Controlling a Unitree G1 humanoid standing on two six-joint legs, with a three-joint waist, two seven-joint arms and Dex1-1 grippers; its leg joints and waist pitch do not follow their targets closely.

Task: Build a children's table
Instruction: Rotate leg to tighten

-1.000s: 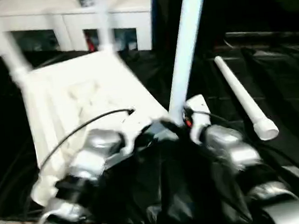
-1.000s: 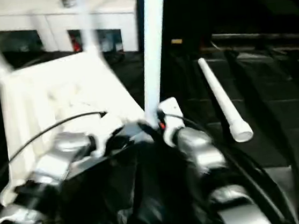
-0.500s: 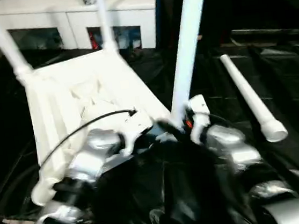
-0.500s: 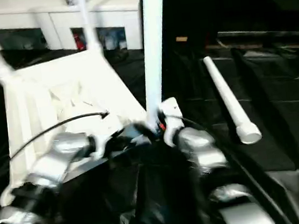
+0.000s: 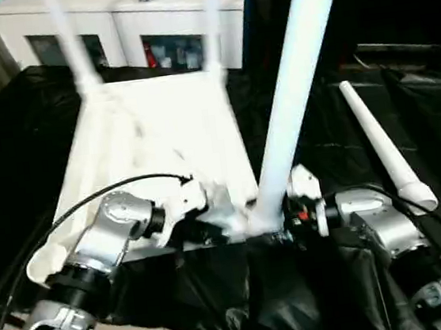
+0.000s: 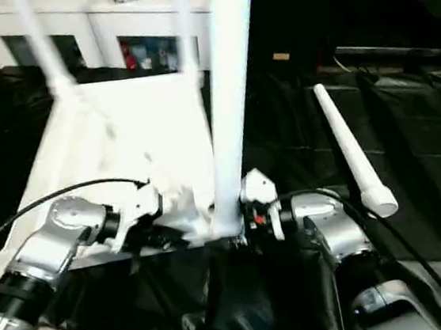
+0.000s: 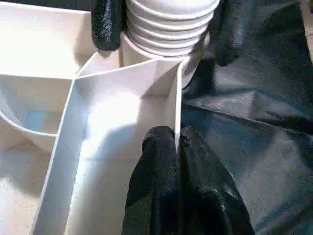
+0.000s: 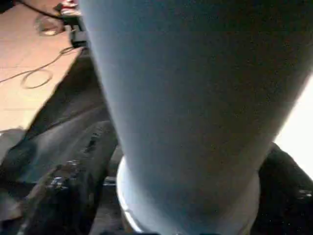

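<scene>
The left tool (image 7: 177,147) is seen pinched shut on a thin rib of the upturned children's table (image 5: 162,140), just beside the near corner socket (image 7: 166,54). At that socket, the right tool (image 5: 279,220) is set around the ribbed base of an upright leg (image 5: 294,77), its black fingers (image 7: 105,24) flanking it on either side. Two more legs (image 5: 71,46) are stood at the far corners. A fourth leg (image 5: 382,150) is left lying on the black-covered table (image 5: 437,108), well apart from the socket. White cabinets (image 5: 125,24) are seen beyond.
</scene>
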